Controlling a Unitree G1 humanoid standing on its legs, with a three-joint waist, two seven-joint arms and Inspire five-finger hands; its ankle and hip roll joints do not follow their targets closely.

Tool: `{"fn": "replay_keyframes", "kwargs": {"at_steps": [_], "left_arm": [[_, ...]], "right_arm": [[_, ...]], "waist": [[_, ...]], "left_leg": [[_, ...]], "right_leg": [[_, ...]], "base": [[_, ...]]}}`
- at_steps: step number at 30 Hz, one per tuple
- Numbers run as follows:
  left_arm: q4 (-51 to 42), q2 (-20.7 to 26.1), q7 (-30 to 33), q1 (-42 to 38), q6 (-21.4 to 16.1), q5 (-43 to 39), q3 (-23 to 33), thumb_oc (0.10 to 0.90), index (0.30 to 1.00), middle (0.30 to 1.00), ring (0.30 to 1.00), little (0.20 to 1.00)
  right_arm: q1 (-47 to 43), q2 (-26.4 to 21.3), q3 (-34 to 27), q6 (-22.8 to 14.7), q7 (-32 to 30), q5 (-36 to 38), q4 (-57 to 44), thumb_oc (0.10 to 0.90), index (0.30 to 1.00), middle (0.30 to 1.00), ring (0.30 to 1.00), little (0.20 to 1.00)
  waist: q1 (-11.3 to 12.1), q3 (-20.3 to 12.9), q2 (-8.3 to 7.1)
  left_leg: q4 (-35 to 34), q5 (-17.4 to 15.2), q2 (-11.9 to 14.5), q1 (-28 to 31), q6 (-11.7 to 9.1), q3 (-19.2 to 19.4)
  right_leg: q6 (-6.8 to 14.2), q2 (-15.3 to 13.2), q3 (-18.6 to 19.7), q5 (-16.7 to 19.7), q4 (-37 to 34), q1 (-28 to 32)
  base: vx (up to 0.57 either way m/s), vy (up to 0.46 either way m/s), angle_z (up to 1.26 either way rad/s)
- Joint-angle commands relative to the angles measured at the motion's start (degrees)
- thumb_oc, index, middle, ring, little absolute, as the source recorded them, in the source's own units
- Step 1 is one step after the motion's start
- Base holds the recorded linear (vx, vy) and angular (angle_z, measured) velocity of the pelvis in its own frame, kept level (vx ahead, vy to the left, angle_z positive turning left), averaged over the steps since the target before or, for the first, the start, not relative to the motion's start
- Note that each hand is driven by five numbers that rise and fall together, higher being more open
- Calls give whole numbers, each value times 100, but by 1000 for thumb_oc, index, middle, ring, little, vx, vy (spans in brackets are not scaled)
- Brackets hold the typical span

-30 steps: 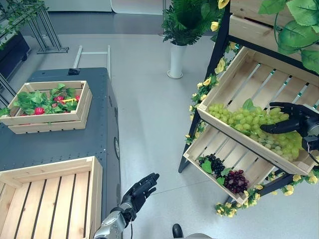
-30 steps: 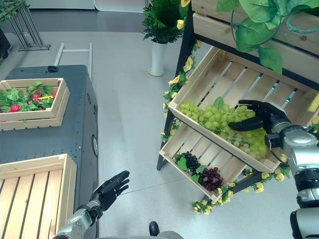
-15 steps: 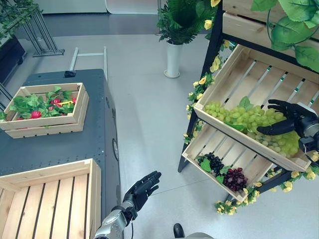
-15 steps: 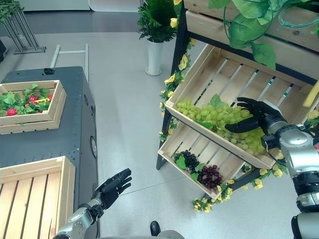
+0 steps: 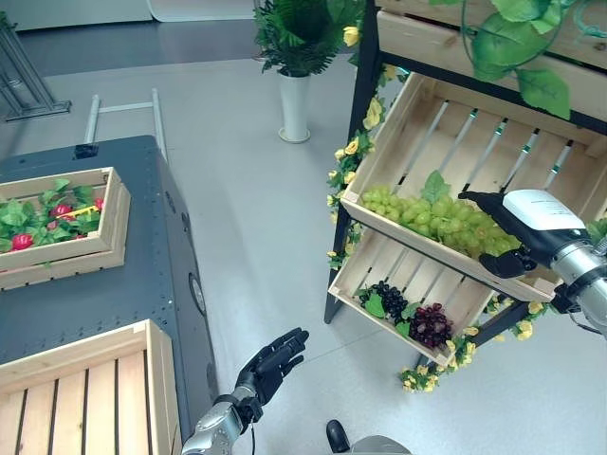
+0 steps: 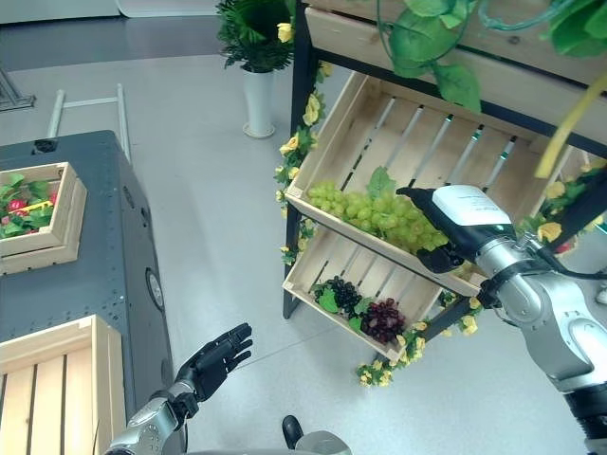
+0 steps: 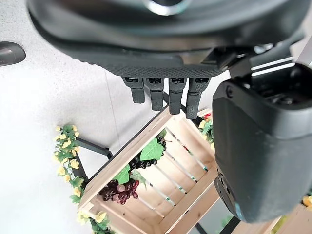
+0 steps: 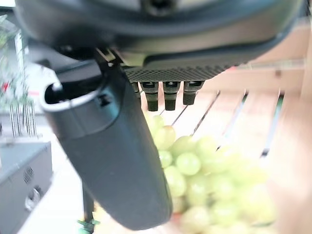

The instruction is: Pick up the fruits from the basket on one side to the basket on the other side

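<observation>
grey floor (image 5: 256, 190), potted plant (image 5: 294, 57) at 12 o'clock. dark table (image 5: 142, 275) at 9 o'clock carrying a crate of greens (image 5: 52, 223) at its far end and a slatted crate (image 5: 90, 393) at 7 o'clock. wooden rack (image 5: 455, 171) at 2 o'clock, trimmed with yellow flowers (image 5: 365, 123). green grapes (image 5: 432, 213) lying in upper rack crate (image 5: 446, 142); dark grapes (image 5: 413, 318) in lower crate (image 5: 389, 275). right hand (image 5: 517, 232) over the green grapes at 3 o'clock, fingers straight and spread, thumb reaching past crate front, gripping nothing. left hand (image 5: 270, 358) at 6 o'clock over the floor beside the table edge, fingers straight, loose, empty.
</observation>
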Motion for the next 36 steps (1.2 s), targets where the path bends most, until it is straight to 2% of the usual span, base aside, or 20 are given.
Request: {"fn": "replay_keyframes", "kwargs": {"at_steps": [1, 8, 11, 14, 19, 21, 22, 23, 27, 36], "left_arm": [[-60, -45, -351, -227, -475, 95, 63, 800, 900, 900, 900, 900], [-49, -86, -382, -156, -453, 135, 79, 800, 900, 900, 900, 900], [-10, -130, -345, -143, -458, 128, 68, 800, 900, 900, 900, 900], [29, -163, -316, -126, -411, 151, 48, 800, 900, 900, 900, 900], [181, -218, -201, -103, -222, 276, 46, 800, 900, 900, 900, 900], [316, -246, -130, -91, -161, 376, 20, 800, 900, 900, 900, 900], [409, -260, -102, -83, -155, 453, -5, 800, 900, 900, 900, 900], [436, -265, -93, -82, -147, 471, -2, 800, 900, 900, 900, 900], [880, -361, -7, -19, -110, 854, -33, 800, 900, 900, 900, 900], [1413, -400, -15, -33, -262, 1007, -135, 800, 900, 900, 900, 900]], "right_arm": [[-319, -383, -922, -185, -856, -520, 20, 800, 900, 900, 900, 900], [196, -336, -1267, -427, -979, -552, -315, 800, 900, 900, 900, 900], [340, -208, -1395, -698, -1285, -484, -423, 800, 900, 900, 900, 900], [340, -23, -1413, -1196, -1645, -368, -525, 800, 900, 900, 900, 900], [277, 258, -1297, -1855, -1592, 67, -856, 800, 900, 900, 900, 900], [173, 406, -1103, -2012, -1479, 261, -966, 800, 900, 900, 900, 900], [109, 479, -986, -2097, -1399, 404, -1001, 800, 900, 900, 900, 900], [92, 501, -953, -2112, -1387, 437, -1027, 800, 900, 900, 900, 900], [-53, 991, -441, -2508, -1175, 705, -1263, 800, 900, 900, 900, 900], [-613, 1528, 863, -2805, -962, 727, -1049, 800, 900, 900, 900, 900]], "waist": [[192, -420, 47], [145, -482, 129], [128, -508, 153], [147, -526, 176], [198, -558, 214], [223, -565, 184], [229, -589, 221], [234, -574, 187], [311, -594, 210], [486, -555, 225]], "left_leg": [[56, -554, -84, -1, 66, -184], [56, -690, -84, 73, 77, -216], [56, -704, -82, 78, 80, -184], [56, -712, -87, 67, 78, -186], [56, -729, -100, 72, 87, -226], [56, -616, -102, 21, 67, -163], [56, -717, -104, 59, 74, -238], [56, -612, -102, 19, 65, -172], [56, -595, -124, 4, 66, -229], [56, -564, -158, -6, 67, -390]], "right_leg": [[142, 272, -56, -245, 75, 254], [191, 271, -63, -365, 85, 320], [195, 275, -51, -376, 90, 314], [202, 279, -58, -382, 88, 306], [203, 269, -87, -407, 89, 312], [167, 261, -105, -333, 97, 259], [196, 253, -120, -413, 79, 309], [165, 253, -125, -335, 95, 260], [146, 233, -186, -339, 75, 268], [112, 180, -354, -351, 42, 314]], "base": [[2, 4, -4], [37, 22, -1], [14, 0, -4], [0, 0, 0], [2, -7, 0], [-24, -58, 1], [-60, -71, 0], [16, -46, 0], [0, -54, 0], [7, -37, 5]]}}
